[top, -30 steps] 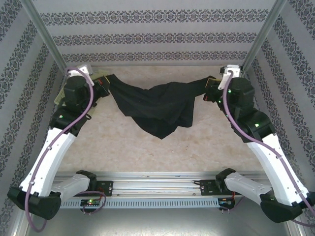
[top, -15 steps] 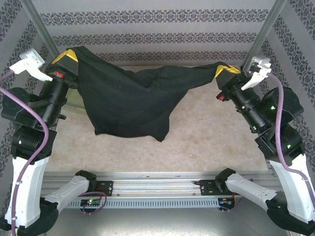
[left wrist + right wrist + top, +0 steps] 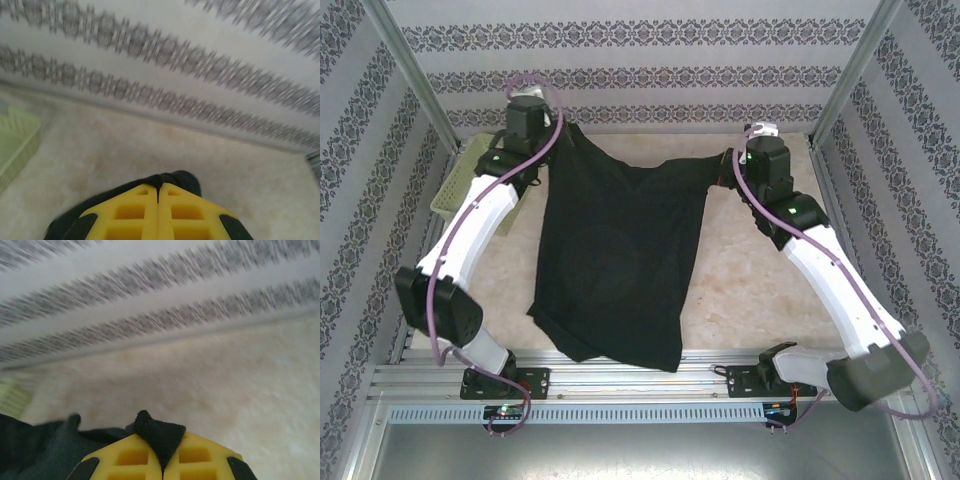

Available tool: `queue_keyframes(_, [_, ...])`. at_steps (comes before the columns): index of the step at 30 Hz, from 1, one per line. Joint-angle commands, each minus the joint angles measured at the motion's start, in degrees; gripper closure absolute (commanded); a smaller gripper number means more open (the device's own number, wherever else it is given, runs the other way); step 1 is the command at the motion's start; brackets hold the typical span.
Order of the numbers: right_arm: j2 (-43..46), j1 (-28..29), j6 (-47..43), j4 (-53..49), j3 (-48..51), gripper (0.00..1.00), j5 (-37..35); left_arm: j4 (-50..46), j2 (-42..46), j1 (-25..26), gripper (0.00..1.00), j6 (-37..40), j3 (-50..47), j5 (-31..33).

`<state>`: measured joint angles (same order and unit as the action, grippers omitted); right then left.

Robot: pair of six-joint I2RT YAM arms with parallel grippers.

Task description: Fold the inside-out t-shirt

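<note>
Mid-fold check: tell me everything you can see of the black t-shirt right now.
The t-shirt is plain black soft fabric, opened out lengthwise from the far side of the table to the near rail, its hem rumpled. The left end effector and the right end effector are each shut on a far corner.

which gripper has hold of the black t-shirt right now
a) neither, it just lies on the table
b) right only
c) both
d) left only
c: each wrist view shows black fabric pinched in a shut gripper, the left gripper and the right gripper, and from above the t-shirt stretches between them at the far side and spreads toward the near edge.
</note>
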<state>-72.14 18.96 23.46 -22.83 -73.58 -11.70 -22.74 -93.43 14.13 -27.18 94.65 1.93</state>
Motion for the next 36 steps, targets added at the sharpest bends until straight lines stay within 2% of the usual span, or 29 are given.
queue_keyframes(1, [-0.81, -3.23, 3.94, 2.97, 2.12, 1.0, 3.16, 0.67, 0.77, -0.52, 1.0, 1.43, 3.05, -0.16])
queue_keyframes(7, [-3.33, -6.74, 4.75, 3.5, 3.27, 1.0, 4.93, 2.29, 0.26, -0.51, 1.0, 2.2, 0.93, -0.42])
queue_keyframes(13, [-3.71, -7.8, 4.54, 3.33, 2.92, 1.0, 5.83, 4.07, 1.67, -0.53, 1.0, 2.11, -1.41, -1.58])
queue_keyframes(25, [4.42, -7.05, 4.04, 2.09, 1.07, 1.0, 11.64, 7.93, 16.53, -0.51, 1.0, 2.26, -7.94, 1.34])
queue_keyframes(30, [9.43, -2.74, 2.42, 1.41, -2.29, 1.0, 13.1, 8.24, 25.07, -0.52, 1.0, 3.55, -7.47, 2.58])
queue_keyframes(36, [14.62, 10.81, -3.48, 2.36, -7.06, 1.0, 9.95, 7.52, 33.79, -0.57, 1.0, 4.78, -4.73, 2.83])
